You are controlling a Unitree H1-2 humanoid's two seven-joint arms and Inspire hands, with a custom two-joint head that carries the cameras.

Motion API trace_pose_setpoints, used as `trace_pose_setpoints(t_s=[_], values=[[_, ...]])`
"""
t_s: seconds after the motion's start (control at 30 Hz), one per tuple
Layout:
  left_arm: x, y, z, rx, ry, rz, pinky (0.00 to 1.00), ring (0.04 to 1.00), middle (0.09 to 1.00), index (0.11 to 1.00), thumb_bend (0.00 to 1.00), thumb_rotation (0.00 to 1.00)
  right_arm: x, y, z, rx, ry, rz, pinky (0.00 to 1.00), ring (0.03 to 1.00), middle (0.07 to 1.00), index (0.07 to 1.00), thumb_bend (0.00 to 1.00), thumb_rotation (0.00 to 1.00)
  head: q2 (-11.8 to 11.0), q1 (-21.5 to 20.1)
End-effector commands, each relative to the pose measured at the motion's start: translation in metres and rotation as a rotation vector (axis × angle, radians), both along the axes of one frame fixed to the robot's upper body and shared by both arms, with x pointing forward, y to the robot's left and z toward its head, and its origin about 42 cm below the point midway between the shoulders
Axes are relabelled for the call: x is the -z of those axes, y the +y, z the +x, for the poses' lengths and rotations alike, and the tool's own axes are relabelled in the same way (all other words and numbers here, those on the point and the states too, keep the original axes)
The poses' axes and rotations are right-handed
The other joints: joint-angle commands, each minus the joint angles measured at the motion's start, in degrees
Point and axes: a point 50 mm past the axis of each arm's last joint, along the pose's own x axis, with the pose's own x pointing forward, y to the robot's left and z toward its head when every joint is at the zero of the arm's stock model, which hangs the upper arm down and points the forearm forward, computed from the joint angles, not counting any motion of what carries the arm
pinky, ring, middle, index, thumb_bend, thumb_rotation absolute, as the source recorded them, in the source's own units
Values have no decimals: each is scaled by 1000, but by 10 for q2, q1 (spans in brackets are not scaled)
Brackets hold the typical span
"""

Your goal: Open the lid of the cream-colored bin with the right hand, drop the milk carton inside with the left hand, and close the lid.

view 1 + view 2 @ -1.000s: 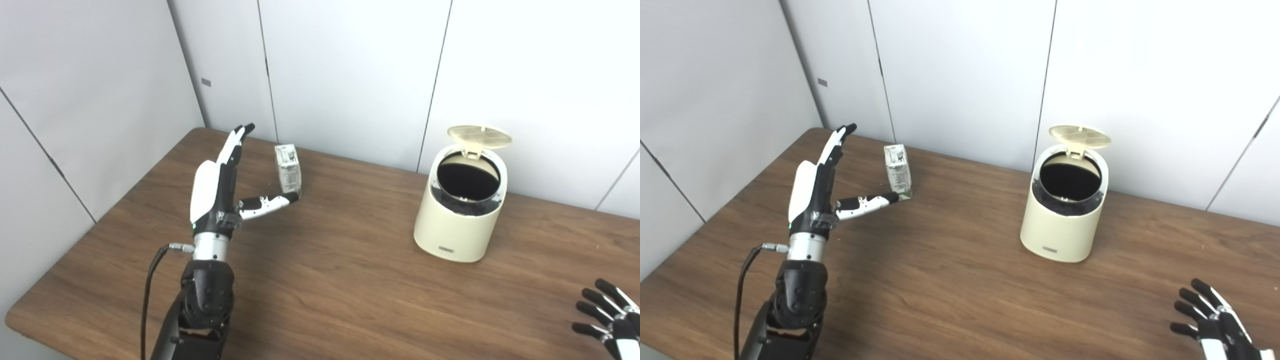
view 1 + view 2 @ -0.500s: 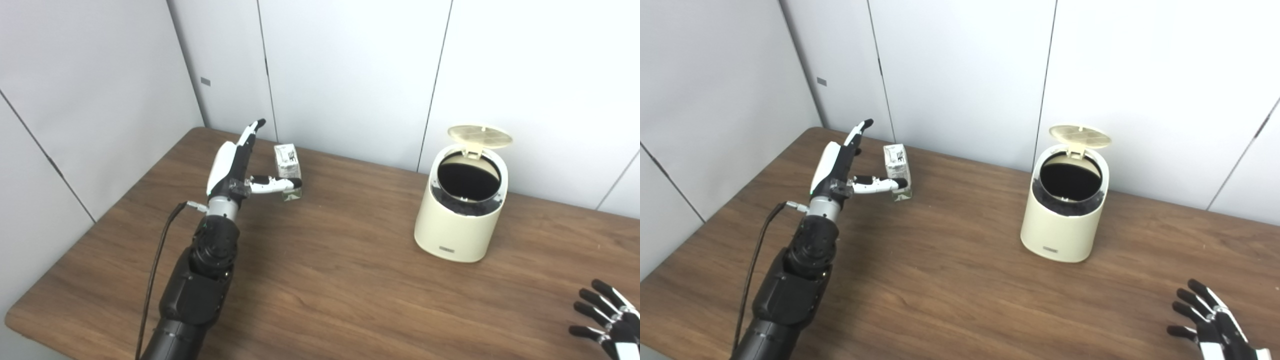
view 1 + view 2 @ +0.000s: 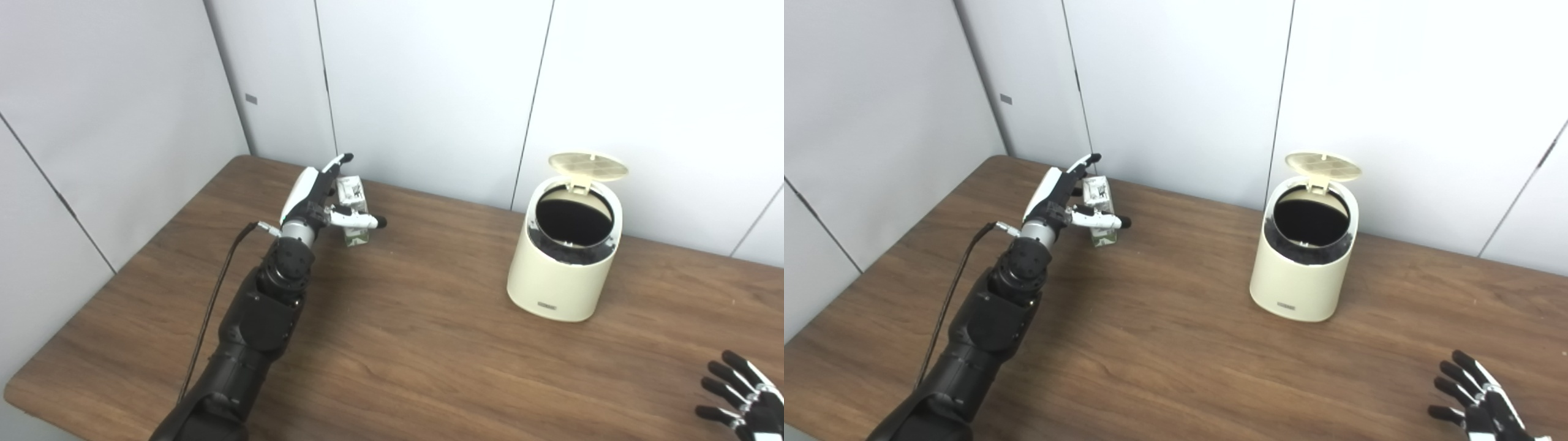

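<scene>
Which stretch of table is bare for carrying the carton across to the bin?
Bare wood lies between the milk carton and the cream-colored bin, and along the near edge. It is crowded only where the left hand brackets the carton.

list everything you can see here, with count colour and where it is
table: one, brown wood grain, fills the lower picture
wall panels: white, behind the table
bin: one, cream, standing right of centre on the table
lid: one, cream, hinged up at the back of the bin, black inside showing
milk carton: one, white and green, upright at the far left of the table
left hand: one, white and black, open around the carton, thumb across its front
right hand: one, black, fingers spread, bottom right corner
</scene>
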Motion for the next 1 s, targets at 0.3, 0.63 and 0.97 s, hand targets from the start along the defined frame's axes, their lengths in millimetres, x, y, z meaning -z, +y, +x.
trace_pose_setpoints(t_s=[0.3,0.63,0.97], values=[[-32,7,17,-45,-120,113,626,726,770,763,808,1,-16,8,-3,-37,-64,8,705,827,847,886,830,974,1,-5],[-30,8,13,-122,-201,155,465,453,498,486,503,0,-16,8,-4,-43,-53,24,739,838,849,898,829,995,8,-3],[-36,8,6,-117,-228,181,376,457,501,442,477,0,-15,11,-5,-57,-43,36,759,845,854,913,829,1000,13,-13]])
